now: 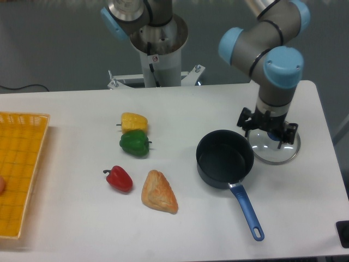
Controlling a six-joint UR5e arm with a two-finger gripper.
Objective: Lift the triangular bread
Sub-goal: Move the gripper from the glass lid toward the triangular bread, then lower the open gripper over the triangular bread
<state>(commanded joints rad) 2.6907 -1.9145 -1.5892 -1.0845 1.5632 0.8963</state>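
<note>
The triangular bread (159, 191) lies on the white surface (82, 218), just right of a red pepper (119, 178) and left of a dark pot (224, 158). The gripper (268, 134) hangs over a glass lid (275, 147); its fingers are open.

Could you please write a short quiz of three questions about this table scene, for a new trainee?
1. True or false: the triangular bread lies inside the dark pot.
2. Which pepper lies nearest to the bread? A. the yellow pepper B. the green pepper C. the red pepper
3. Fill in: the gripper hangs over a round glass ____, to the right of the pot.

Key
1. False; the bread lies on the white table, left of the pot.
2. C.
3. Lid; the jaws are open.
</note>
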